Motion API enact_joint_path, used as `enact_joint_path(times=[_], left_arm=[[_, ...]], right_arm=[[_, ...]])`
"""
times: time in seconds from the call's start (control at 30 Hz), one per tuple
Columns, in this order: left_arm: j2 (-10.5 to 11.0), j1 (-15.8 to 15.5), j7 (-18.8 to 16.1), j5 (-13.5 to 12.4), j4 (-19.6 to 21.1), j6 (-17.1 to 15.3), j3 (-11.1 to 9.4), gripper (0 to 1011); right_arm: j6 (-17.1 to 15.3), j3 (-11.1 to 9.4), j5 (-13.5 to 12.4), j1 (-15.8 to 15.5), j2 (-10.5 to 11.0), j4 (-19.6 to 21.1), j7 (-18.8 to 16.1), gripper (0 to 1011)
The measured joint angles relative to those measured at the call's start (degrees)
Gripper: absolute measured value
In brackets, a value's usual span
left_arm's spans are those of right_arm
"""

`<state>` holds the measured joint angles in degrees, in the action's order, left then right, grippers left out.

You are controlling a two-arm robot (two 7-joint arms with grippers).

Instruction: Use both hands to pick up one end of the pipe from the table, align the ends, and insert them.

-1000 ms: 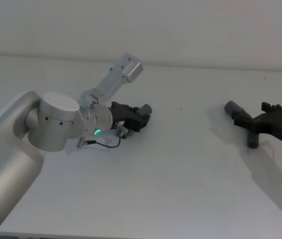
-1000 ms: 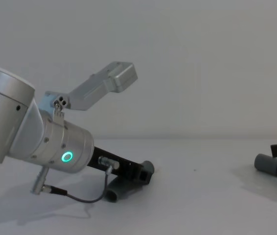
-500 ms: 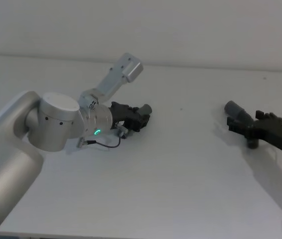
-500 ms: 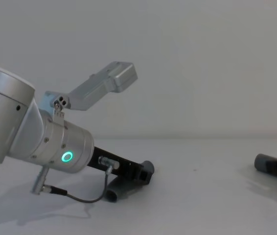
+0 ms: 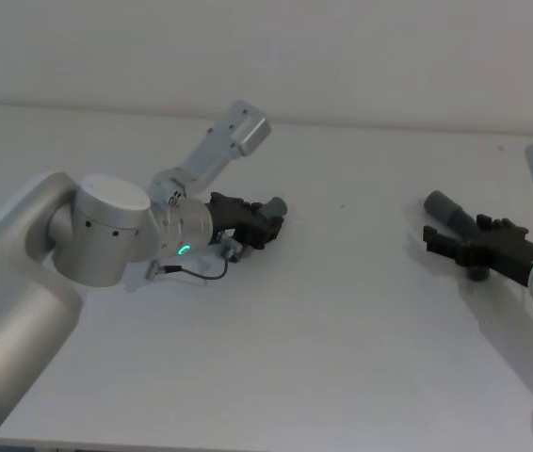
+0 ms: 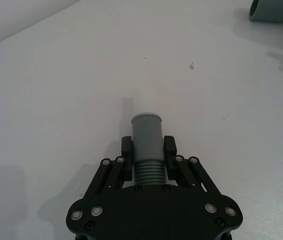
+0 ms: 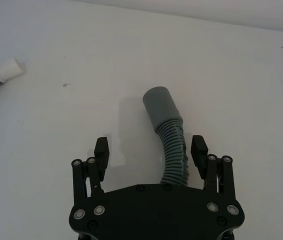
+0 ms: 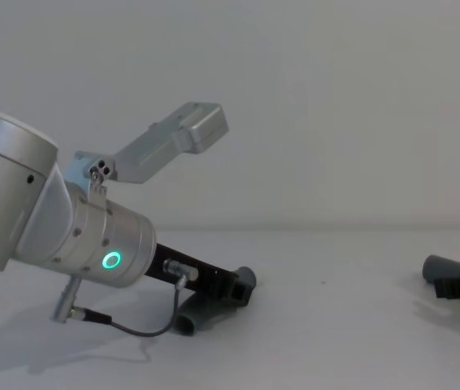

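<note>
The left pincer [image 6: 148, 150] is closed on the left pipe piece [image 6: 146, 131] — its fingers [image 6: 126, 150] are pressed against both sides of the ribbed neck just behind the smooth grey cuff, which juts out past the fingertips. This piece is held low over the left half of the bench [image 5: 342, 358], toward the far edge. In the chest view its rear end is seen down on the surface.

The right pincer [image 7: 150, 148] is spread wide around the right pipe piece [image 7: 167, 125], with one finger on each side of the ribbed body. A wide gap is left at one side and a narrow one at the other — nothing is gripped. That piece is laid flat near the right edge of the bench. The white stub [image 7: 9, 67] of the left piece is seen well apart from it.
</note>
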<state>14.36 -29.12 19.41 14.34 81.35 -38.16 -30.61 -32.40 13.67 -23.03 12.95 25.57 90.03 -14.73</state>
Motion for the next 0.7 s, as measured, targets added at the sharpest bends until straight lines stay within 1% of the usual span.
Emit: enact_joint_path(times=[0.2,0.3,0.33,0.43,0.5,0.53,0.57,0.67,0.7], left_arm=[[0.01,0.00,0.00,0.00,0.00,0.00,0.00,354],[0.00,0.00,0.00,0.00,0.00,0.00,0.00,354],[0.00,0.00,0.00,0.00,0.00,0.00,0.00,354],[0.00,0.00,0.00,0.00,0.00,0.00,0.00,354],[0.00,0.00,0.00,0.00,0.00,0.00,0.00,354],[0.00,0.00,0.00,0.00,0.00,0.00,0.00,354],[0.00,0.00,0.00,0.00,0.00,0.00,0.00,354],[0.00,0.00,0.00,0.00,0.00,0.00,0.00,354],[0.00,0.00,0.00,0.00,0.00,0.00,0.01,354]], right_arm=[[0.14,0.28,0.10,0.36,-0.11,-0.55,-0.18,1000],[0.22,0.39,0.16,0.52,-0.15,-0.77,-0.24,964],[0.25,0.44,0.19,0.58,-0.16,-0.87,-0.28,927],[0.28,0.52,0.22,0.65,-0.18,-0.98,-0.31,885],[0.30,0.56,0.24,0.71,-0.19,-1.10,-0.34,815],[0.30,0.58,0.24,0.74,-0.19,-1.13,-0.35,798],[0.31,0.61,0.25,0.78,-0.20,-1.18,-0.37,743],[0.33,0.66,0.27,0.82,-0.22,-1.27,-0.41,686],[0.33,0.67,0.27,0.83,-0.22,-1.29,-0.41,630]])
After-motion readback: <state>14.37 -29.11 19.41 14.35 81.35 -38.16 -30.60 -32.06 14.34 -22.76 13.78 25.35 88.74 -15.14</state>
